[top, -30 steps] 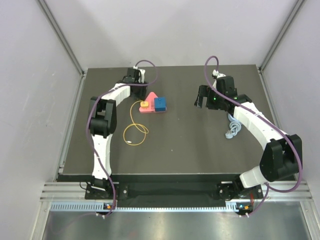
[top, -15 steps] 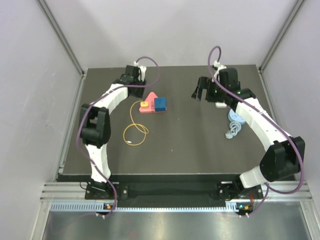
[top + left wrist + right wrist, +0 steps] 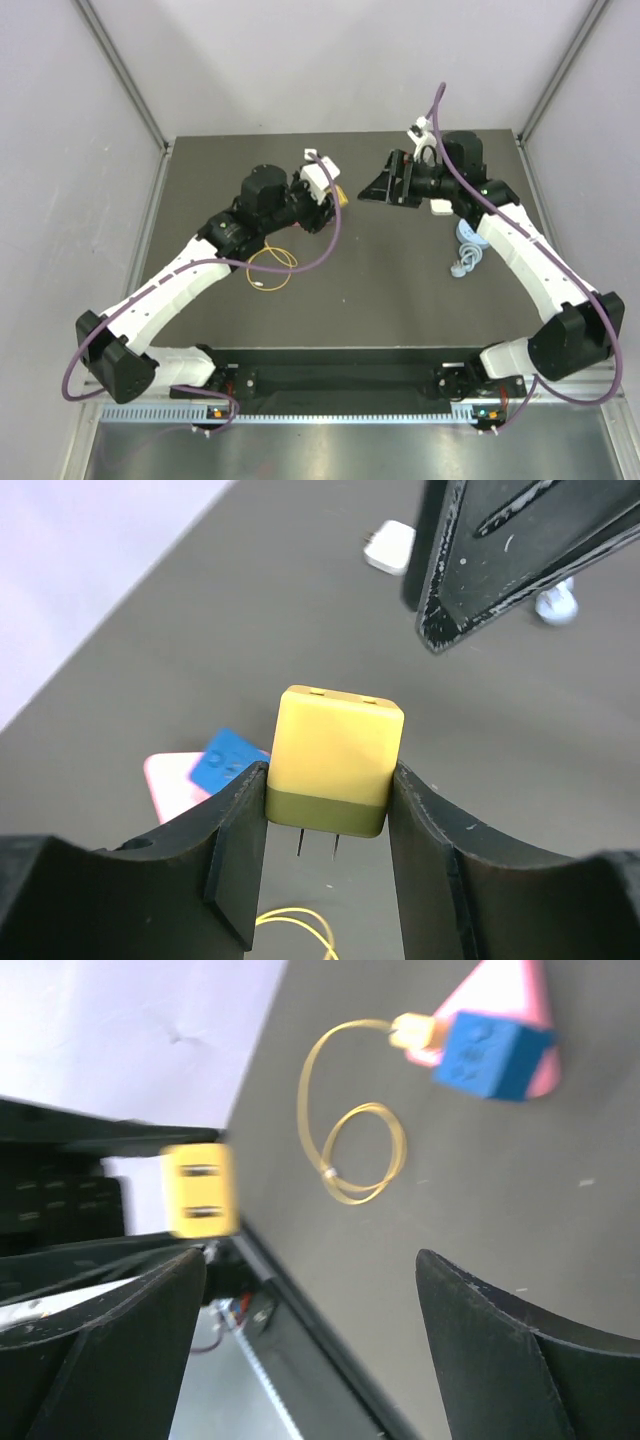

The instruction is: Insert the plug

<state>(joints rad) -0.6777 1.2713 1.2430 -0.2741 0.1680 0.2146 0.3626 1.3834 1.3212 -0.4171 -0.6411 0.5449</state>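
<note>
Our left gripper (image 3: 326,790) clamps the yellow two-prong plug (image 3: 338,742) low on its body; our open right gripper (image 3: 383,186), close by, could knock it askew.

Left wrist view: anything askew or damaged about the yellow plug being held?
Nothing stands out: the yellow block-shaped plug sits gripped by the left end effector, both prongs looking straight and parallel.

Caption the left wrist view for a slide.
Left gripper holds the yellow plug between its jaws, prongs visible, over the table.
</note>
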